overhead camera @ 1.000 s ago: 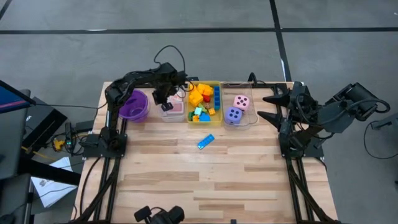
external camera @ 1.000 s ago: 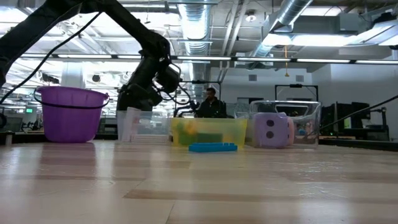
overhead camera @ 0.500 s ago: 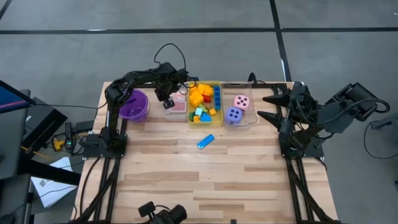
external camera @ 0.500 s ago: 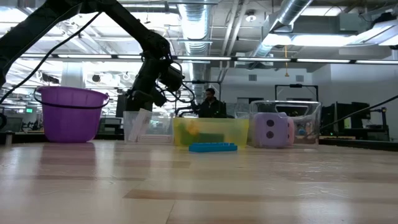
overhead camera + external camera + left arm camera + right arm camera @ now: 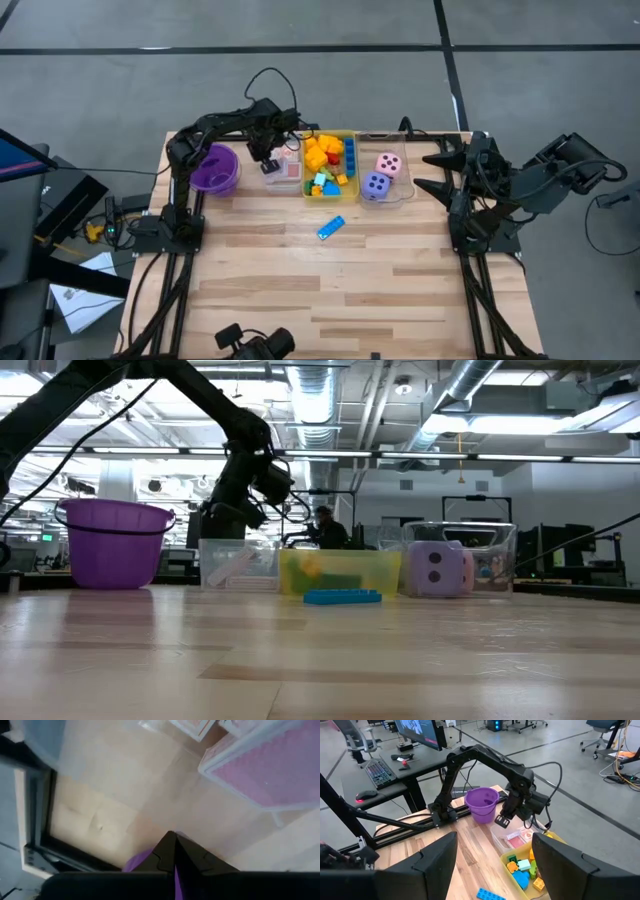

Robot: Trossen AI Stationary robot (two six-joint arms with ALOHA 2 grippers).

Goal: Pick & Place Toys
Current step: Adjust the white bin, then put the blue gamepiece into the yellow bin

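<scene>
My left gripper (image 5: 268, 163) hangs above the clear bin (image 5: 281, 172) at the far left. Its fingers (image 5: 172, 836) meet at the tips and hold nothing. Red-and-white cards (image 5: 287, 172) lie in that bin, and one pale card (image 5: 232, 565) leans aslant inside it, below the gripper (image 5: 232, 530). Several coloured blocks (image 5: 328, 165) fill the yellow bin (image 5: 340, 572). A pink die (image 5: 388, 164) and a purple die (image 5: 375, 184) sit in the clear bin to the right. One blue block (image 5: 331, 228) lies flat on the table. My right gripper (image 5: 425, 172) waits open at the right edge.
A purple round bowl (image 5: 213, 170) stands left of the card bin, close to the left arm. The three bins stand in a row along the far edge. The bare wooden tabletop (image 5: 340, 290) stretches toward the near edge. A person (image 5: 325, 530) sits in the room behind.
The pale card hung upright below my left gripper a second ago. It has since come away from the gripper, tipped over and now leans aslant inside the clear bin. My left gripper has drawn a little toward the far edge.
</scene>
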